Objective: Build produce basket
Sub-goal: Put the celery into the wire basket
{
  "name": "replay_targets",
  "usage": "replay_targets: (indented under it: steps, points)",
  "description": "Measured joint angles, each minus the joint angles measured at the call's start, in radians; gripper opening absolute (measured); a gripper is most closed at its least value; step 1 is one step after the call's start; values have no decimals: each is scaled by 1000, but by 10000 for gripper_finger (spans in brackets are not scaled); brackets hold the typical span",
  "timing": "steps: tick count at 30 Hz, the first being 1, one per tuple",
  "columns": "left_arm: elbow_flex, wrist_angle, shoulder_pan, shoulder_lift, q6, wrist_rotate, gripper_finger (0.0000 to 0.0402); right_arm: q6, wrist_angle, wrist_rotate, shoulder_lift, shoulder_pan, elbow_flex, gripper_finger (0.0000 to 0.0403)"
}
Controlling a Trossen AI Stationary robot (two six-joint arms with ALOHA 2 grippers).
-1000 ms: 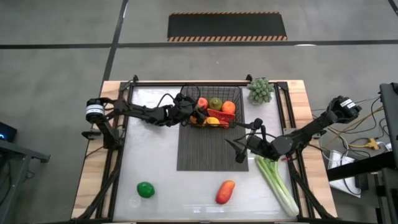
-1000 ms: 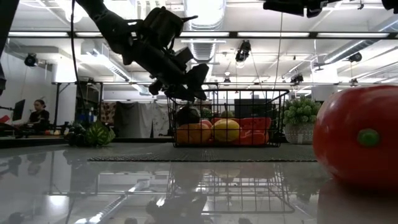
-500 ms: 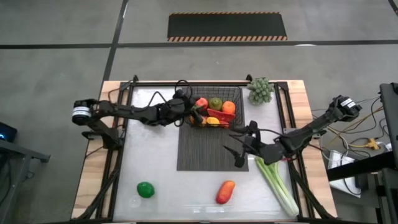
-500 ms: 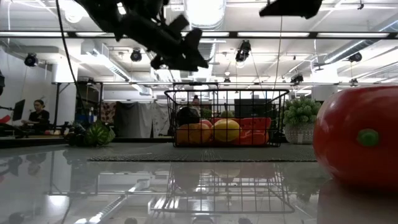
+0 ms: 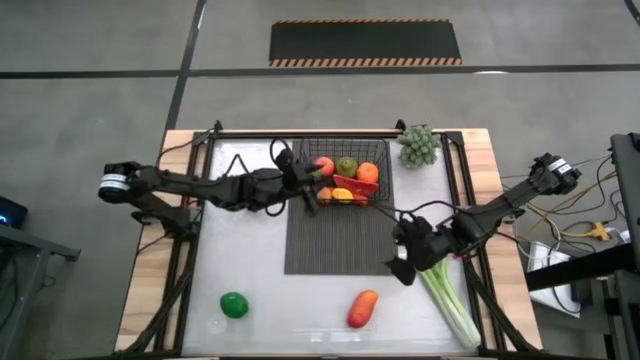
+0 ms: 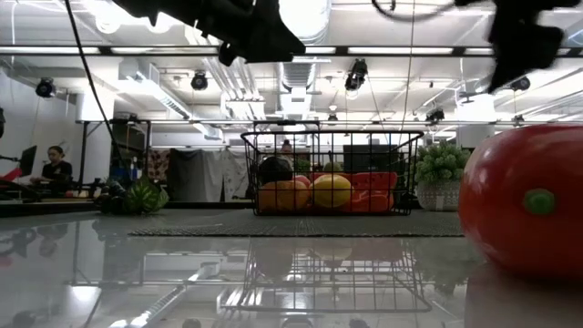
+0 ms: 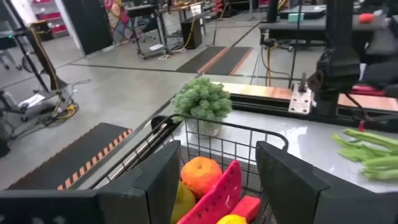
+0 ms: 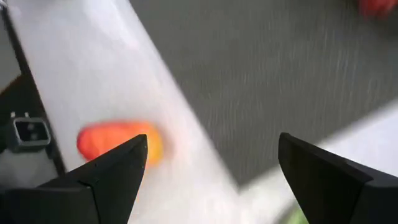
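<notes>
Since a second ago: left gripper (image 5: 312,190) raised higher, still over the basket's left wall; right gripper (image 5: 403,262) shifted from mid-mat down to the mat's lower right corner, beside the celery stalk's upper end.

Basket (image 5: 385,148): black wire mesh, at the far end of the dark ribbed mat (image 5: 330,240). Contents seen from above: red apple-like fruit (image 5: 325,165), green fruit (image 5: 347,165), orange (image 5: 367,173), red watermelon slice (image 5: 352,187), yellow piece (image 5: 342,195). A dark round item also shows in the low view, possibly grapes; hard to confirm.

Produce outside the basket: celery stalk (image 5: 447,300), lying along the table's right side, near edge; green round fruit (image 5: 234,305), near left; orange-red mango (image 5: 362,308), near centre; bushy green bunch (image 5: 419,145), just right of the basket at the far edge.

Left gripper: fingers (image 7: 155,180) spread apart, nothing between them; the basket's rim and fruit are visible through the gap.

Right gripper: fingers (image 8: 118,171) wide apart, empty, raised over the mat edge with the mango in its wrist view.
</notes>
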Motion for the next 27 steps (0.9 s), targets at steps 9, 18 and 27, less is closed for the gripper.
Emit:
replay_targets:
  steps: [9,18,27]
  points:
    - [0,-5,-8,-2,16,-1,192,423,-229,-311,3,0,-79,345]
    - [0,-18,-7,0,23,-6,192,533,-368,-535,102,18,-121,341]
    - [-1,-28,-7,0,22,-16,192,492,-275,-608,195,76,-121,341]
